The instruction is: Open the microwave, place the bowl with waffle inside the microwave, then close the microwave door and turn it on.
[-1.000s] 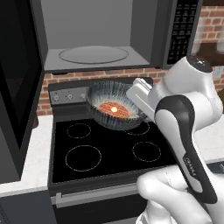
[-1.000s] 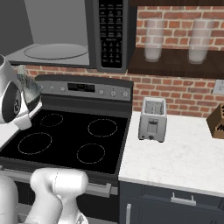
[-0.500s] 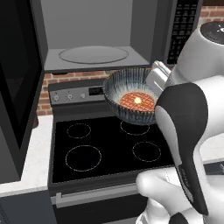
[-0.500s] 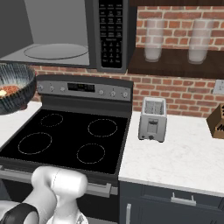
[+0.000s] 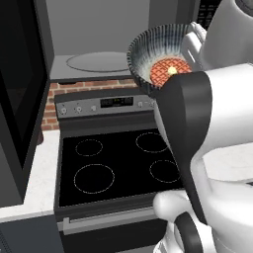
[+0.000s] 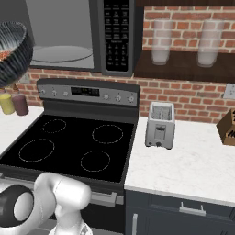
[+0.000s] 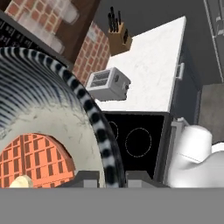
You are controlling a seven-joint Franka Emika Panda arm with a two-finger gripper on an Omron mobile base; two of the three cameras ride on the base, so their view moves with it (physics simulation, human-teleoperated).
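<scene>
The striped grey-blue bowl hangs tilted in the air in front of the right part of the open microwave, at the height of its opening. The orange-red waffle with a pale yellow dab lies in it. My gripper is shut on the bowl's rim, one finger inside and one outside. In the right base view the bowl shows at the left edge. The microwave door stands swung open at the left. The glass turntable is bare. The keypad panel is right of the cavity.
Below lies the black-topped stove with its control strip. A yellow jar and a mauve jar stand on the left counter. On the white right counter are a toaster and a knife block.
The arm has lifted the bowl with the waffle from low over the stove's back burners up to the height of the microwave opening. The grip has stayed the same.
</scene>
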